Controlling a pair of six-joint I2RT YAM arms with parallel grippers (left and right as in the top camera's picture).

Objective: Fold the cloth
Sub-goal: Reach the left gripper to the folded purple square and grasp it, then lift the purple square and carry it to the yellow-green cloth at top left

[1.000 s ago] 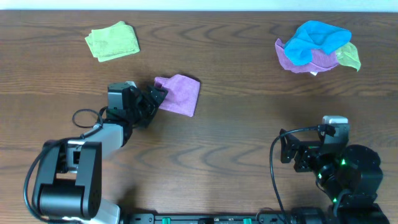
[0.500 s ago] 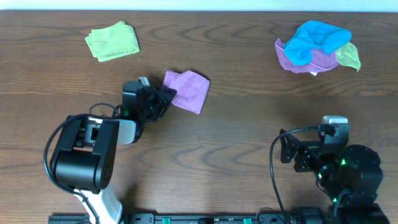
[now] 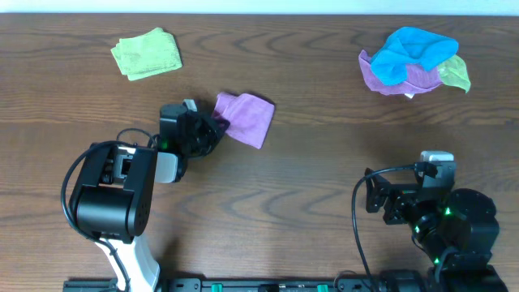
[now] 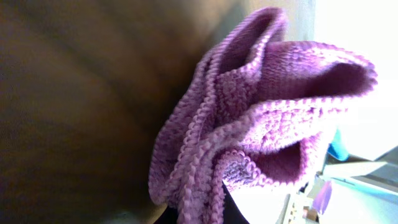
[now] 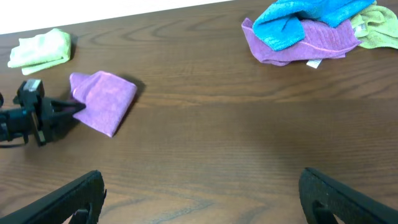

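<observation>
The left gripper is closed tight on the left edge of the cloth, which lies folded on the wooden surface with its hems bunched against the wrist camera. The right gripper hangs spread wide, holding nothing, well apart from the cloth.

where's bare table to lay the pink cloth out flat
Widest bare wood is mid-table, between the cloth and the blue-purple pile, down toward the right arm. A smaller strip lies between the green cloth and the cloth. Crowded: far right corner, and around the left gripper.
</observation>
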